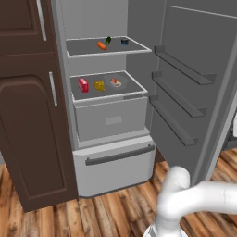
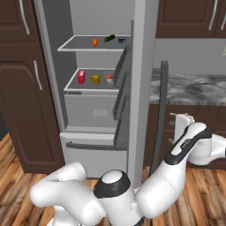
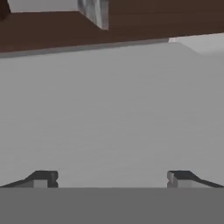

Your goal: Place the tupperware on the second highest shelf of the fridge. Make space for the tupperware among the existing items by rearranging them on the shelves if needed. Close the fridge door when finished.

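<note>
The fridge [image 1: 111, 157] stands open between dark brown cabinets [image 1: 28, 115]; its door [image 1: 194, 55] is swung fully out to the right, racks bare on the inner face. On the upper visible shelf [image 1: 134, 50] lie an orange carrot [image 1: 102, 45], a dark green oblong [image 1: 108, 40] and a small dark bowl [image 1: 125, 41], spread loosely. On the shelf below [image 1: 134, 90] a red carton [image 1: 83, 85], a yellow cheese wedge [image 1: 100, 86] and the tupperware [image 1: 115, 83] sit in a row near the front, close but apart; the box is already inside the fridge, though I cannot tell whether that shelf counts as second highest. The white arm reaches round the outer side of the door; its gripper [image 3: 112, 178] faces a flat grey panel, fingertips spread wide, holding nothing; likely placed to push the door shut. The door's swing path over the wood floor [image 1: 111, 213] looks free; the marbled counter [image 2: 190, 88] lies behind the arm, leaving little elbow room.
</note>
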Tool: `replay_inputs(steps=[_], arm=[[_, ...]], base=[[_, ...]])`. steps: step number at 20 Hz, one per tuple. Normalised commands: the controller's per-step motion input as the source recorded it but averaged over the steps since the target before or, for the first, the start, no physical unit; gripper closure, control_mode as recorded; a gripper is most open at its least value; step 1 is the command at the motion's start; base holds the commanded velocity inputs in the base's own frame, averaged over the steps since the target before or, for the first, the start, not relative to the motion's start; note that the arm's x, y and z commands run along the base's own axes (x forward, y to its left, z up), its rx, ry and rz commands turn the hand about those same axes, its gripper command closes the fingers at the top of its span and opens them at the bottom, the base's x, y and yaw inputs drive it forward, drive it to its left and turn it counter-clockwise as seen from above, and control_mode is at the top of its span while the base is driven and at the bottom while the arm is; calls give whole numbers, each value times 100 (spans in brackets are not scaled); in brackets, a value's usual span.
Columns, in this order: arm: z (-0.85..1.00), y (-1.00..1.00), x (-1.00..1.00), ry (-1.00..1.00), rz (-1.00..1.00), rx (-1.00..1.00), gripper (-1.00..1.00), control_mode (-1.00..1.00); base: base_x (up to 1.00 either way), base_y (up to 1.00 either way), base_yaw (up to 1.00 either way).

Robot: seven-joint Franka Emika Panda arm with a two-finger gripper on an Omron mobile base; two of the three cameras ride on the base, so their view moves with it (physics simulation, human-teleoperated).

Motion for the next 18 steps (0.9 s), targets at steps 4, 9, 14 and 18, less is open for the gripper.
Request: replay_inputs(steps=[4, 9, 14, 18], arm=[[-37, 37, 18, 20, 24, 2, -100, -100], [-36, 86, 0, 7, 29, 0, -100, -100], [-31, 100, 0, -1, 27, 0, -100, -100], [-31, 100, 0, -9, 22, 0, -100, -100]], base=[[0, 0, 0], [0, 0, 0], [0, 0, 0], [0, 0, 0]])
